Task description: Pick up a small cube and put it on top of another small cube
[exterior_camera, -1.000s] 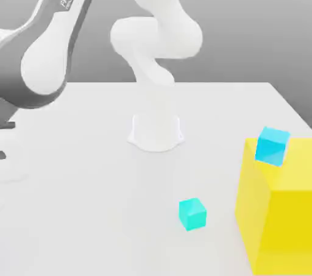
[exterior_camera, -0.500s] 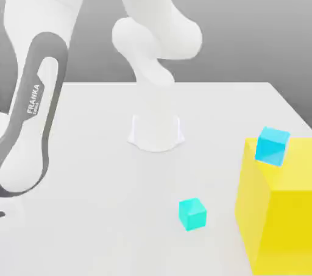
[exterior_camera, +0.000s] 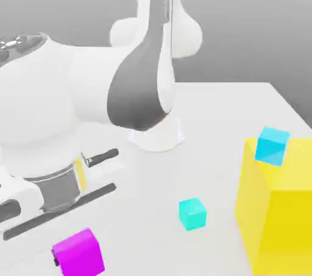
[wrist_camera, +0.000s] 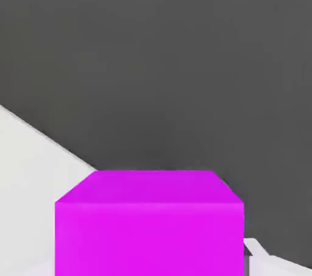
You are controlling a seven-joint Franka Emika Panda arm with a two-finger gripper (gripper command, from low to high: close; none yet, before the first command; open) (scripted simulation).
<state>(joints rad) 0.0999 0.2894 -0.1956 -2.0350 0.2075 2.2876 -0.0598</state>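
Note:
A magenta small cube hangs at the lower edge of the exterior view's left, right under my hand. My gripper is shut on it, a dark finger pad showing at its side. The hand view has the same magenta cube close up between the jaws, with the gripper around it. A cyan small cube lies on the white table towards the exterior view's right. Another light blue cube rests on the corner of a tall yellow block.
The yellow block stands at the exterior view's right edge, much taller than the cubes. My arm's white base sits at the middle of the table, and the arm's bulky links take up the exterior view's left half.
The arm has swung down into the foreground, bringing hand and magenta cube into the exterior view. The jaws have gone from open to shut. Both blue cubes stay put.

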